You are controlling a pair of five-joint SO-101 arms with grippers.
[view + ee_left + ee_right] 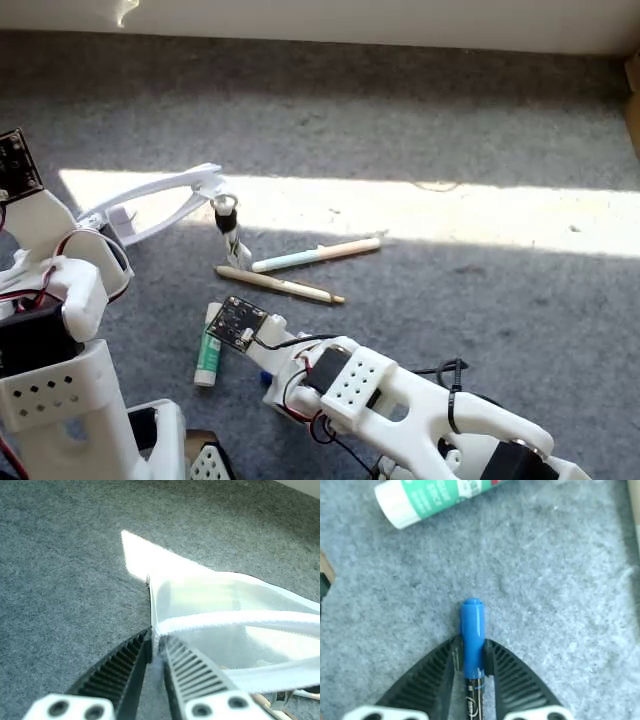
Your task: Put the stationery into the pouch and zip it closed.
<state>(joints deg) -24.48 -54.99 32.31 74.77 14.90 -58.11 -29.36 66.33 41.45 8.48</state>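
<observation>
The blue marker [471, 615] is down at the carpet, clenched in my right claw [471, 647] just behind its cap. I should lift it level and steer it end-first into the pouch [220, 600], which my left claw [155, 640] pinches by the rim. Through the mesh it looks unfilled; the glue stick [208, 352] lies close by.

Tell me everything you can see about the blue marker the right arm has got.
The marker has a glossy blue plastic cap with a rounded end and a black printed barrel behind it. The right gripper is shut on it, jaws pinching the cap from both sides, with the capped end sticking out over the grey carpet. Whether it rests on the carpet or is lifted cannot be told.
</observation>
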